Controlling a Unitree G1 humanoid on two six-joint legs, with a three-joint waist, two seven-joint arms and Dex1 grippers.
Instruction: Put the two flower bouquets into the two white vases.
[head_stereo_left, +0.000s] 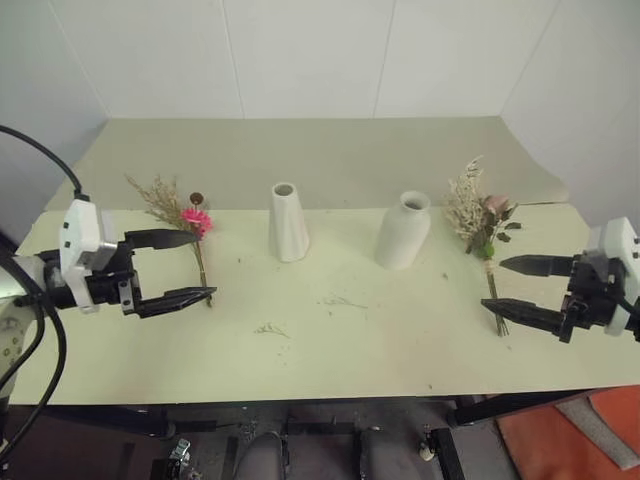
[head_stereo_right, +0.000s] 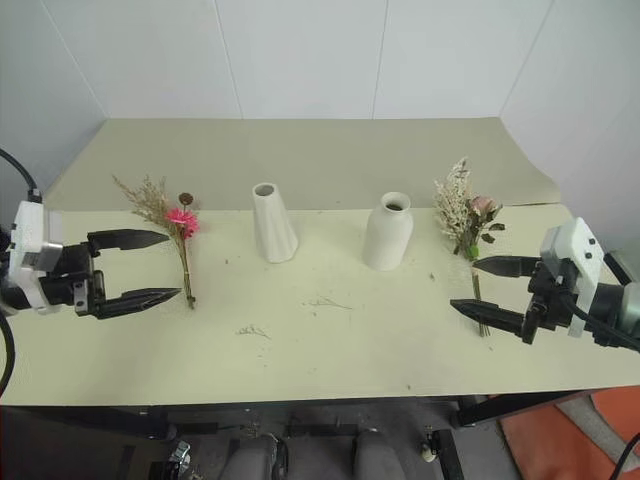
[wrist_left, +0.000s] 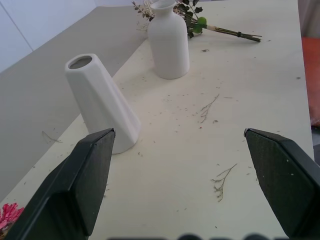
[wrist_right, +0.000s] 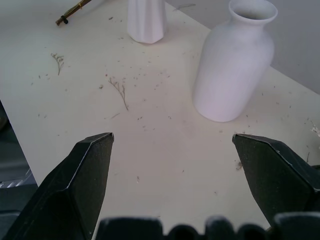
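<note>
Bouquets are both lying flat on the table (head_stereo_left: 330, 340), outside the vases: the pink-daisy bunch (head_stereo_left: 185, 225) at the left, the cream-plume bouquet (head_stereo_left: 480, 225) at the right. The cone vase (head_stereo_left: 288, 222) and bottle vase (head_stereo_left: 405, 230) are standing upright and empty between them. The left gripper (head_stereo_left: 185, 268) and right gripper (head_stereo_left: 515, 285) are hovering with jaws spread wide, grasping nothing, each flanking its bouquet's stem. Judged step: the pre-grasp approach. Next, each gripper is needing to descend and close on a stem.

pale green flat table (head_stereo_left: 400, 340) | on it: slim white cone vase (head_stereo_left: 288, 222), round white bottle vase (head_stereo_left: 404, 231), small pink flower bunch (head_stereo_left: 185, 222), big cream and pink bunch (head_stereo_left: 480, 225), dry bits (head_stereo_left: 270, 329)
</note>
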